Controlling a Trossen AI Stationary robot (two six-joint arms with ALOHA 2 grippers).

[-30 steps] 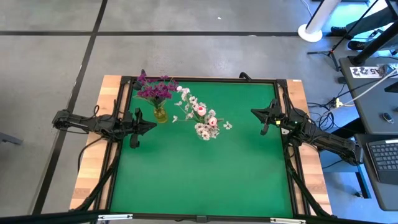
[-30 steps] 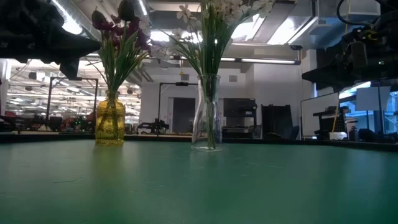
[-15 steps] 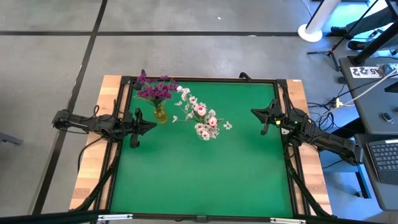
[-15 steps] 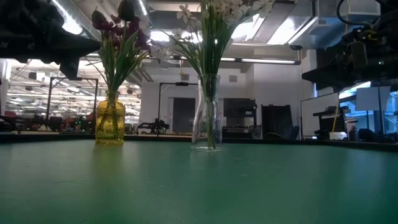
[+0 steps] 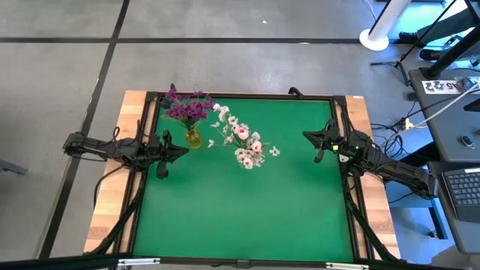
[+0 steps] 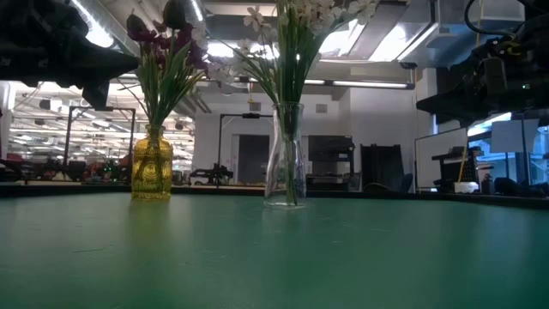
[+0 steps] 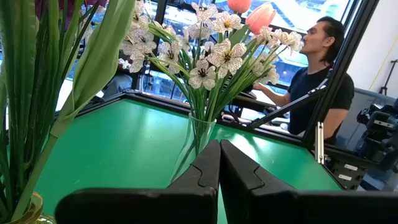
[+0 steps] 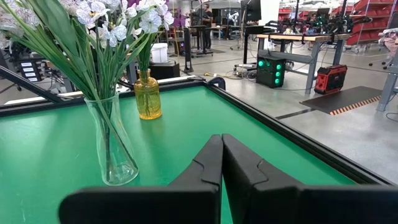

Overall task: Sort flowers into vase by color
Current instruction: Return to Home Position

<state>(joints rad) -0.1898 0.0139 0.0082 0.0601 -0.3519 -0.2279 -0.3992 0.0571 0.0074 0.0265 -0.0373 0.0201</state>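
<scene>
Resting at opposite bench [image 5: 247,217] sides, sorting apparently done.
Left gripper [image 7: 219,149] and right gripper [image 8: 222,142] sit pressed together, empty; a stray left swing could topple the nearby yellow vase [image 5: 193,138].

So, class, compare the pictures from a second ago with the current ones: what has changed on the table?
Nothing visibly changed. Both arms keep their places at the table's sides, with the left claw and the right claw shut. The purple flowers remain in the yellow vase, and the white and pink flowers in the clear vase.
</scene>
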